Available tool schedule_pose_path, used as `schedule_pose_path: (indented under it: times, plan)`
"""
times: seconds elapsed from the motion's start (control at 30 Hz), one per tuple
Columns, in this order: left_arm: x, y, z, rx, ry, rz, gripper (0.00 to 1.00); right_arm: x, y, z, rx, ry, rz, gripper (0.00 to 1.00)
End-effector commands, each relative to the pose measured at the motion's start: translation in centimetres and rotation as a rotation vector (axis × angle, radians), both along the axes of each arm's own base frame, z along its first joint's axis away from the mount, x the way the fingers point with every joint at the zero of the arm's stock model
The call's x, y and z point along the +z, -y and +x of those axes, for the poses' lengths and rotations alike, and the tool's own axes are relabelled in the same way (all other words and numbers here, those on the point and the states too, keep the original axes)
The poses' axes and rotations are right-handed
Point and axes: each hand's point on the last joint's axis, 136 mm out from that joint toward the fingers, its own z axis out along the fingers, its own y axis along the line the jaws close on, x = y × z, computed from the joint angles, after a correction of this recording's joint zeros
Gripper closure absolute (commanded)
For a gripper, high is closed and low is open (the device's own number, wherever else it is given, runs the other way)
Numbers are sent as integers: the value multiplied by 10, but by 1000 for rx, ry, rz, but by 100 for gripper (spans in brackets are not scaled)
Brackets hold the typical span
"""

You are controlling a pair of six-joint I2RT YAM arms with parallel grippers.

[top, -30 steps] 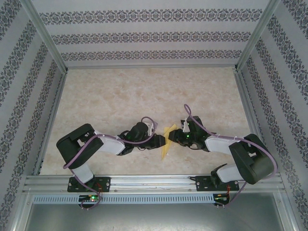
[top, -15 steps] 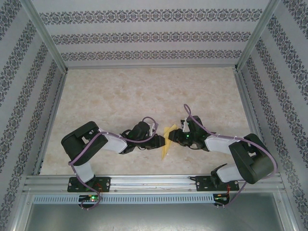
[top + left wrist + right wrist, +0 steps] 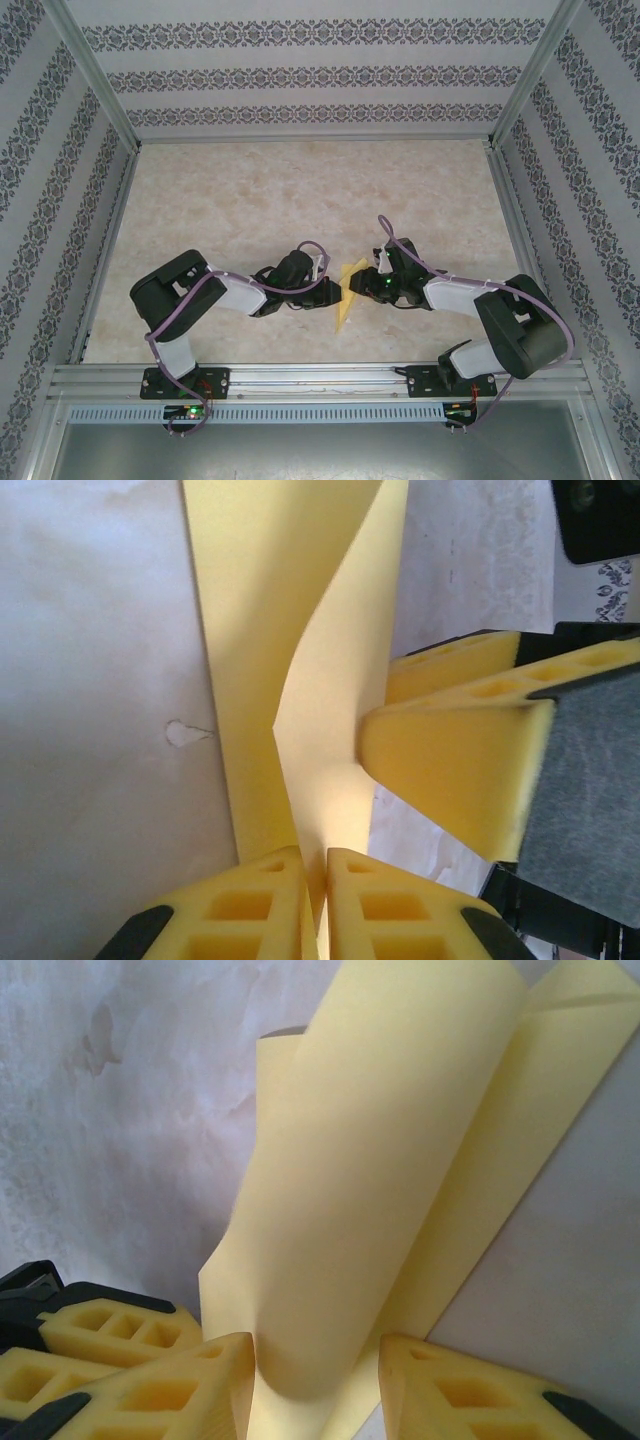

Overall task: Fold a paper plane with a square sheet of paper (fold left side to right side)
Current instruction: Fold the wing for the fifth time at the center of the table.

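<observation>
Square sheet of paper (image 3: 260,580) is pinched at its near edge by the left gripper (image 3: 315,860), whose two yellow fingers are pressed almost together with only the thin sheet between them. From that pinch the sheet is seen rising away in two layers that meet at a sharp crease. Just to the right in the left wrist view, a yellow finger (image 3: 450,770) of the other arm is touched by the sheet's right-hand layer.

The right gripper (image 3: 315,1350) is held with its fingers spread, and a loosely rolled fold of the sheet (image 3: 380,1160) is lodged in the gap between them. The roll is touched by the left-hand finger; whether it is squeezed by both cannot be told. Beyond the fingers a flatter layer is spread out to the right, with a crease near its far corner.

From above, the left gripper (image 3: 335,290) and the right gripper (image 3: 365,285) are brought nose to nose near the middle of the marbled table (image 3: 250,200), and the sheet (image 3: 347,295) is caught between them, a narrow yellow point hanging toward the near edge. The table is enclosed by patterned walls (image 3: 300,75).
</observation>
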Motion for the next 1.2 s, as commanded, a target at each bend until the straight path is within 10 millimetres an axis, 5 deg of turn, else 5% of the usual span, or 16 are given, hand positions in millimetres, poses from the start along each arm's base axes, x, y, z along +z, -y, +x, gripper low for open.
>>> schedule_pose_path:
  times: [0.0,0.53,1.17]
  plan:
    - [-8,-3,4,-12,0,33,88,-35,11,-15,28,-40,-130,60]
    - [-20,-4,6,-32,-15,65,90,-40,11,-17,47,-50,-155,60]
    - [-54,-22,-2,-9,-78,182,94,-13,8,-13,8,-17,-75,61]
